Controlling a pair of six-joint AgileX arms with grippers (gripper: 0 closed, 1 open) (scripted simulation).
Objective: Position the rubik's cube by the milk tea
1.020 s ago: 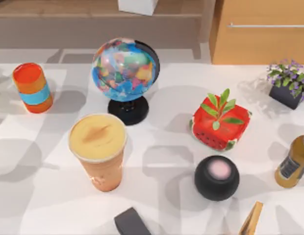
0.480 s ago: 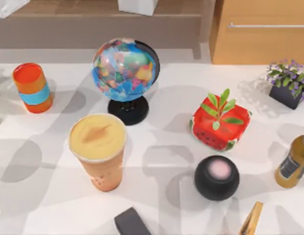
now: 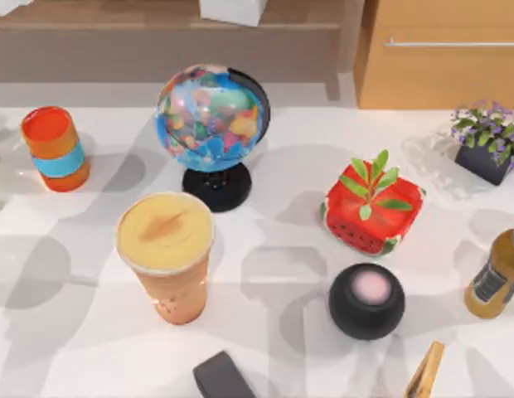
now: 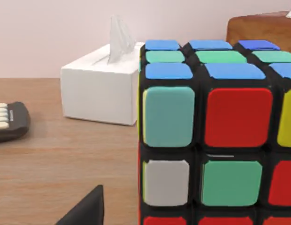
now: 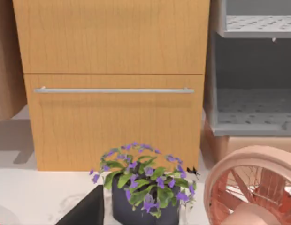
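The rubik's cube (image 4: 216, 140) looms very close in the left wrist view, with blue and green stickers on top and teal, red, white and green ones on its facing side. A dark part of my left gripper (image 4: 87, 211) shows beside it, apart from the cube's near edge; what grips the cube is hidden. The milk tea (image 3: 167, 253), a tall cup of orange-tan drink with a pale-yellow top, stands on the white table (image 3: 265, 348) left of centre. A dark part of my right gripper (image 5: 87, 210) shows in the right wrist view, near a purple-flowered plant (image 5: 143, 187).
On the table stand a globe (image 3: 211, 124), an orange can with a blue band (image 3: 55, 148), a red watermelon box (image 3: 371, 211), a black round speaker (image 3: 366, 300), a bottle (image 3: 495, 282) and the potted plant (image 3: 487, 143). Behind the cube sit a tissue box (image 4: 101, 86) and a wooden shelf (image 4: 56, 159).
Nothing on the table has moved. The shadows on the table's left side have shifted a little, and a white shape has come in at the top left corner.
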